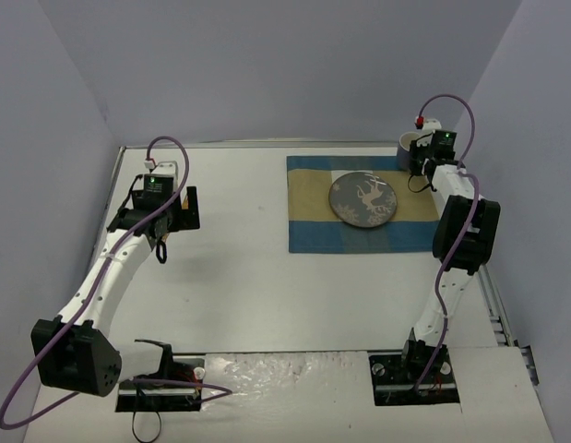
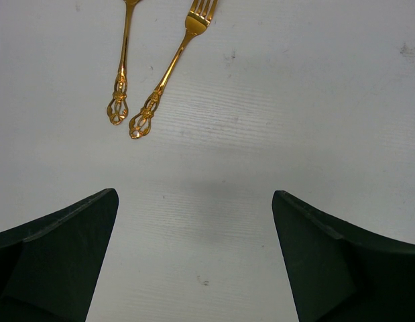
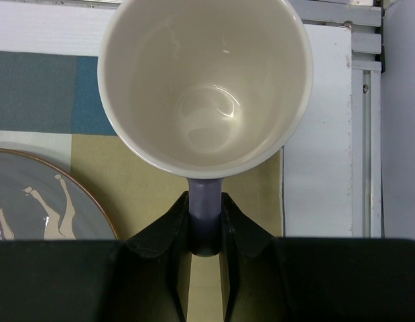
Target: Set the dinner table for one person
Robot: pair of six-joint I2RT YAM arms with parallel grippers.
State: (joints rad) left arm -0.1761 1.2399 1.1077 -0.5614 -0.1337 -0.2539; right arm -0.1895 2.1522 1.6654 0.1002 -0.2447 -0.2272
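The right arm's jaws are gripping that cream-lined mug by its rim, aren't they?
Not by the rim. The right wrist view shows the right arm's jaws closed on the purple handle of the mug. The rest holds: the mug is cream inside.

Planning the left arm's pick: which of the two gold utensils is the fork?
The slanted gold fork on the right; its tines show at the frame's top. The straighter gold utensil beside it has its head cut off.

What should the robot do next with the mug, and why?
Probably lower the mug onto the placemat corner beside the plate. The right gripper is shut on its handle, and the mug is over that corner, clear of the plate.
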